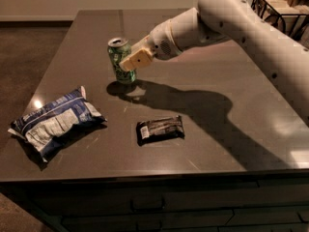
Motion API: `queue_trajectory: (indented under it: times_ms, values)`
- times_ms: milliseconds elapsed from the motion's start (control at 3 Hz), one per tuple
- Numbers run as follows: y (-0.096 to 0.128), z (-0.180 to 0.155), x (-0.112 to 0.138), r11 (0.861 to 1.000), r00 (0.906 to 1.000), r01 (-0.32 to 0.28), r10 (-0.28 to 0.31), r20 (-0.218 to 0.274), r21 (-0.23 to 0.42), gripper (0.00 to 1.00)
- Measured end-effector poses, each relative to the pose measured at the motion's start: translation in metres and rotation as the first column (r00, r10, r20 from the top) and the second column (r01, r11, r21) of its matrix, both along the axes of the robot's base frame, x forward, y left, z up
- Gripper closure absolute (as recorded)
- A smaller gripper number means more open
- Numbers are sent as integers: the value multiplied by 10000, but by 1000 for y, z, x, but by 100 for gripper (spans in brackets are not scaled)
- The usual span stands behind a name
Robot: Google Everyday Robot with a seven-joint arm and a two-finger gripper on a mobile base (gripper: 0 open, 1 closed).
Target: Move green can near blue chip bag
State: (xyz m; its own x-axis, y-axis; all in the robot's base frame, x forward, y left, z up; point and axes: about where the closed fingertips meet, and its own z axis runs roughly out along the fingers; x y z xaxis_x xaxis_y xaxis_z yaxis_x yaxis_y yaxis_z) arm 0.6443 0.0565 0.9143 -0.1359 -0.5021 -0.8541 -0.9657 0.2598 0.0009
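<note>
The green can (119, 58) with a silver top is upright over the left middle of the dark table (231, 144). My gripper (131, 62) reaches in from the right and is shut on the can's side, one tan finger (136, 60) across its front. The can's base is just above or at the tabletop; I cannot tell which. The blue chip bag (55, 122) lies flat near the table's front left, a short way in front and to the left of the can.
A small black-and-grey wrapped packet (160, 128) lies in front of the can, right of the bag. A black wire basket (282, 8) stands at the back right. My white arm (241, 18) spans the right side above the table.
</note>
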Motion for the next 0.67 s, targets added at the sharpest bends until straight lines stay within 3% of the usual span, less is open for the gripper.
queue_trajectory:
  times_ms: [333, 667]
  values:
    - [4, -11, -31, 9977, 9979, -550, 563, -317, 402, 84]
    - [12, -14, -53, 9902, 9924, -1153, 1183, -348, 790, 60]
